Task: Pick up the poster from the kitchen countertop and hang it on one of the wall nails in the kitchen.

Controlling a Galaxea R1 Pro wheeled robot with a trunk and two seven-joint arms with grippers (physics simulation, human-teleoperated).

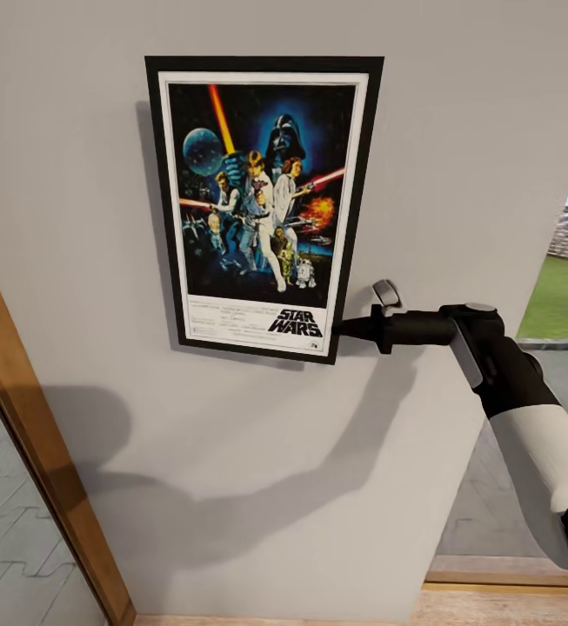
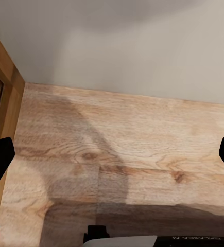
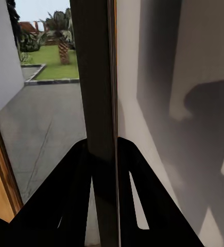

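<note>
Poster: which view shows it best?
Head view. The whole poster faces the camera there, held out in front of the wall, with the right tool pinching its lower right corner. The right wrist view catches the poster's frame edge-on between the fingers. The left wrist view looks at wood floor.

Off-white wall (image 1: 457, 130), wooden door frame (image 1: 31, 452), light wood floor (image 2: 122, 154), lawn (image 1: 566, 300) outside

Place: a home interior (simulated).
Wall: plain off-white wall (image 1: 457, 113).
Beside wall: wooden door frame (image 1: 31, 443), wood plank floor (image 2: 127, 154).
Beyond wall: paved yard (image 3: 45, 123), lawn (image 1: 566, 300).
</note>
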